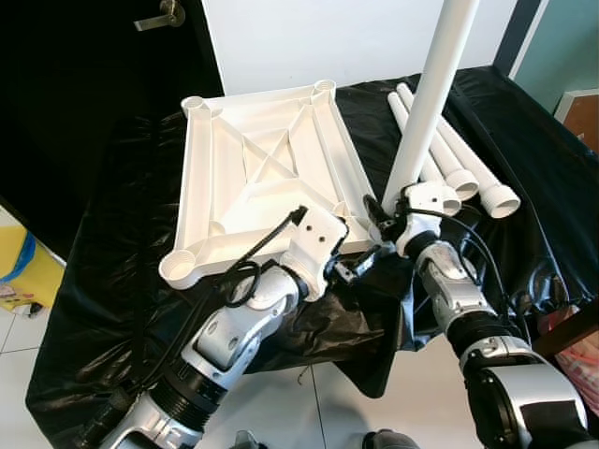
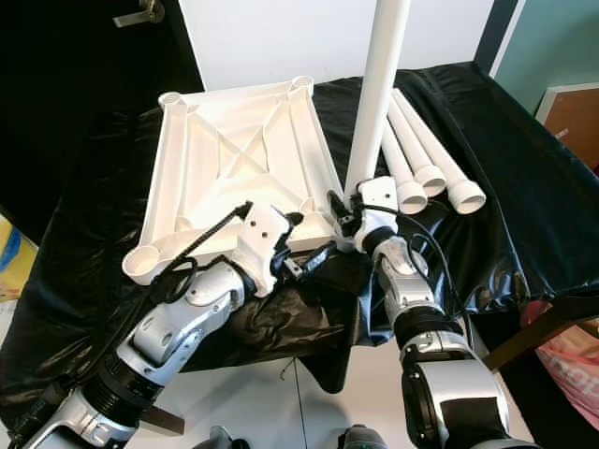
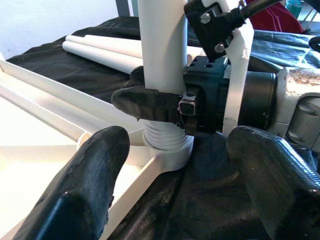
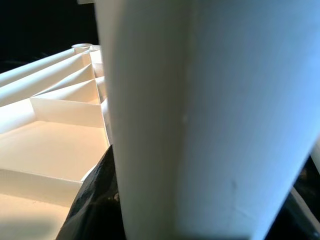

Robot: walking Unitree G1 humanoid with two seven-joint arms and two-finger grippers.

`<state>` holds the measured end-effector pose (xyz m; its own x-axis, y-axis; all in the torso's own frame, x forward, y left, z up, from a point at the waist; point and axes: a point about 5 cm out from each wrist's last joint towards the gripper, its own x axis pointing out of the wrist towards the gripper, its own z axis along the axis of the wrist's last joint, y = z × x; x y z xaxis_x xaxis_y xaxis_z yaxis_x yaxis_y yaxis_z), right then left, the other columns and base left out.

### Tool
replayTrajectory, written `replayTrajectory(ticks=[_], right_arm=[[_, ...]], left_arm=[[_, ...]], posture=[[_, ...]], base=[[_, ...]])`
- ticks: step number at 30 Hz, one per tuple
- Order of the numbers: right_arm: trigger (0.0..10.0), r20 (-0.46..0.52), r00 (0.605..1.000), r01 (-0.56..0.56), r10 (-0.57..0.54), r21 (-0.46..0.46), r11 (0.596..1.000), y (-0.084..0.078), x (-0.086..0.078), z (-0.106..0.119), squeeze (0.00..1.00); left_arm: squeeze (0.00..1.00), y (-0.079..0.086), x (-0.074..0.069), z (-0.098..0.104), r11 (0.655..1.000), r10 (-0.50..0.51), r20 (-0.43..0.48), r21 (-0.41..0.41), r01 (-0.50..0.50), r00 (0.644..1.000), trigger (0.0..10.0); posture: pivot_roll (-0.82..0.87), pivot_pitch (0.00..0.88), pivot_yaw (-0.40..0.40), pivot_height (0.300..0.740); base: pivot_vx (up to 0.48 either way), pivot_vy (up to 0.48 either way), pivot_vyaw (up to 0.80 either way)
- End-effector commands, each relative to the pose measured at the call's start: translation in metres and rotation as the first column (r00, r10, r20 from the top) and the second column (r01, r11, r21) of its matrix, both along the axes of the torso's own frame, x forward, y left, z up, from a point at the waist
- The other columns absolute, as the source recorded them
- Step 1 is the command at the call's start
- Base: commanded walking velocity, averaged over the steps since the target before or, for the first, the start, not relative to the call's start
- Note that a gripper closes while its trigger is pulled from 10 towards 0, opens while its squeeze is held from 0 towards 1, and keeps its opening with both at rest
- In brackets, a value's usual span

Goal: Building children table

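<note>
Black sheeting (image 1: 524, 159) covers the work surface I am leaning over, and the whole job sits on it. Nearest me, my left gripper (image 1: 360, 267) rests just beside the near right corner of the upturned white tabletop (image 1: 253, 168), its two fingers spread apart with nothing between them. Right next to it, my right gripper (image 3: 150, 100) is clamped around the standing leg (image 1: 426, 94), low down, just above the ribbed end. From the left wrist camera I can see that ribbed end entering the corner socket (image 3: 170, 152), with some ridges above the rim, so I judge the leg is not fully seated yet.

To do this well I want the leg held truly upright over the socket, then pressed or turned straight down, not levered sideways. The free left gripper could brace the tabletop rim so the piece does not slide on the slippery sheeting.

Farther back, three spare legs (image 1: 468, 164) lie side by side on the sheeting, well apart from the corner. Three other sockets look empty, so most of the build remains.
</note>
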<state>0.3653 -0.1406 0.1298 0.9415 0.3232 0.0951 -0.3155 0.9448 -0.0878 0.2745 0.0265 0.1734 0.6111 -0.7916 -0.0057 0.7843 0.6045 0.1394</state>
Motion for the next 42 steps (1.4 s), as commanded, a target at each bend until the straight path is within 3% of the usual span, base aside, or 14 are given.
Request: replayTrajectory(ticks=[1, 12, 18, 20, 26, 39, 40, 41, 42], right_arm=[[10.0, -0.152, 0.988, 0.014, -0.018, -0.023, 1.0, 0.003, -0.008, -0.031, 0.0], [10.0, -0.129, 0.975, 0.188, -0.182, 0.039, 0.981, 0.008, -0.011, -0.031, 0.0], [10.0, -0.089, 0.916, 0.398, -0.392, 0.078, 0.914, 0.015, -0.015, -0.026, 0.0], [10.0, -0.095, 0.897, 0.44, -0.432, 0.11, 0.891, 0.025, -0.019, -0.026, 0.0], [10.0, -0.097, 0.898, 0.439, -0.429, 0.13, 0.889, 0.037, -0.022, -0.024, 0.0], [10.0, -0.078, 0.891, 0.454, -0.447, 0.141, 0.88, 0.039, -0.023, -0.021, 0.0], [10.0, -0.059, 0.895, 0.445, -0.441, 0.155, 0.882, 0.038, -0.024, -0.018, 0.38], [10.0, -0.059, 0.895, 0.445, -0.441, 0.155, 0.882, 0.038, -0.024, -0.018, 0.38], [10.0, -0.028, 0.904, 0.424, -0.426, 0.176, 0.888, 0.037, -0.024, -0.013, 1.0]], left_arm=[[0.0, -0.006, -0.01, 0.002, 0.98, -0.196, -0.009, 0.031, 0.196, 0.981, 10.0], [0.0, -0.006, -0.01, 0.002, 0.981, -0.192, -0.009, 0.026, 0.192, 0.981, 10.0], [0.0, -0.007, -0.01, 0.002, 0.981, -0.194, -0.008, 0.021, 0.194, 0.981, 10.0], [0.0, -0.008, -0.011, 0.002, 0.98, -0.196, -0.009, 0.018, 0.196, 0.981, 10.0], [0.0, -0.009, -0.011, 0.002, 0.98, -0.197, -0.009, 0.017, 0.197, 0.98, 10.0], [0.0, -0.009, -0.012, 0.001, 0.981, -0.195, -0.009, 0.017, 0.195, 0.981, 10.0], [0.0, -0.009, -0.012, 0.001, 0.981, -0.195, -0.009, 0.017, 0.195, 0.981, 10.0], [0.0, -0.009, -0.012, 0.001, 0.981, -0.195, -0.009, 0.017, 0.195, 0.981, 10.0], [0.0, -0.009, -0.013, 0.002, 0.98, -0.197, -0.008, 0.017, 0.197, 0.98, 10.0]], posture=[[-0.08, 0.071, 0.054, 0.74], [-0.08, 0.07, 0.049, 0.74], [-0.08, 0.061, 0.037, 0.74], [-0.08, 0.06, 0.035, 0.74], [-0.08, 0.051, 0.025, 0.74], [-0.07, 0.043, 0.022, 0.74], [-0.07, 0.04, 0.023, 0.74], [-0.07, 0.04, 0.023, 0.74], [-0.07, 0.041, 0.024, 0.74]], base=[[0.0, 0.0, 0.0], [0.0, 0.0, 0.0], [0.0, 0.0, 0.0], [0.0, 0.0, 0.0], [0.0, 0.0, 0.0], [0.0, 0.0, 0.0], [0.0, 0.0, 0.0], [0.0, 0.0, 0.0], [0.0, 0.0, 0.0]])
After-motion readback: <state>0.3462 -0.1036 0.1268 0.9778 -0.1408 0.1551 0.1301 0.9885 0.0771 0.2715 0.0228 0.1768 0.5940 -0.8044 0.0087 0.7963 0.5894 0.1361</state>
